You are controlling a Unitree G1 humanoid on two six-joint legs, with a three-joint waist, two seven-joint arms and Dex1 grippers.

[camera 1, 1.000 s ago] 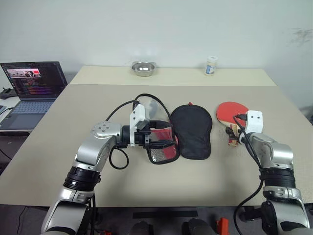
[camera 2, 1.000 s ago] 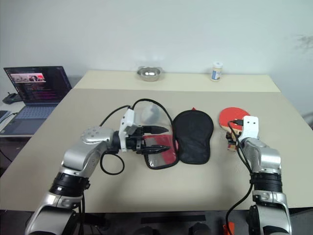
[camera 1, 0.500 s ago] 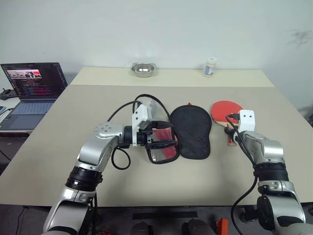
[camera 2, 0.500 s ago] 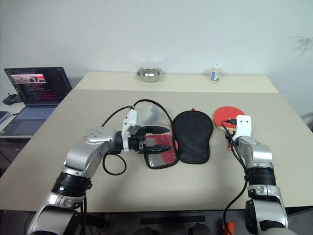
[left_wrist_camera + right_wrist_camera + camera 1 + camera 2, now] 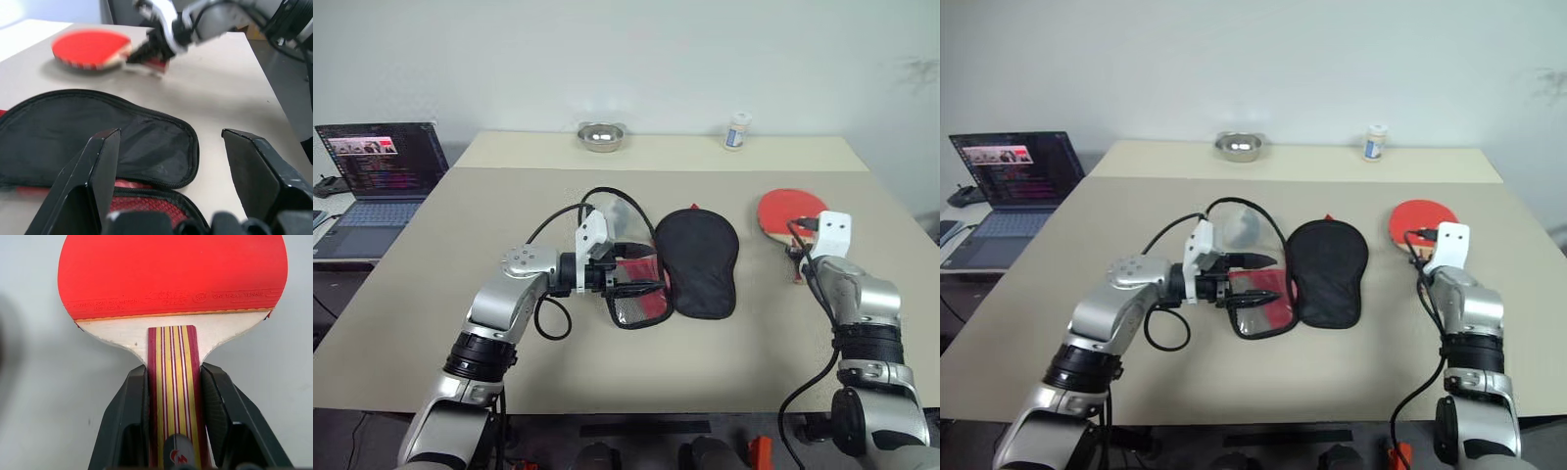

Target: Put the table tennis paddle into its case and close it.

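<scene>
The table tennis paddle (image 5: 790,209) has a red blade and a striped wooden handle. My right gripper (image 5: 172,377) is shut on that handle and holds the paddle just above the table at the right. The case (image 5: 698,259) lies unzipped in the middle, its black half flat and its red mesh half (image 5: 636,305) folded out to the left. My left gripper (image 5: 646,272) points right over the red half. Its fingers (image 5: 100,161) stand wide apart astride the case's zip rim. The left wrist view shows the paddle (image 5: 90,48) raised beyond the case.
An open laptop (image 5: 377,162) sits on a side table at the far left. A steel bowl (image 5: 600,137) and a small white bottle (image 5: 736,131) stand at the back of the table. Bare tabletop (image 5: 509,206) lies between the case and them.
My right gripper has shut on the paddle's handle and lifted it off the table, up and slightly right. The left arm and the case have stayed put.
</scene>
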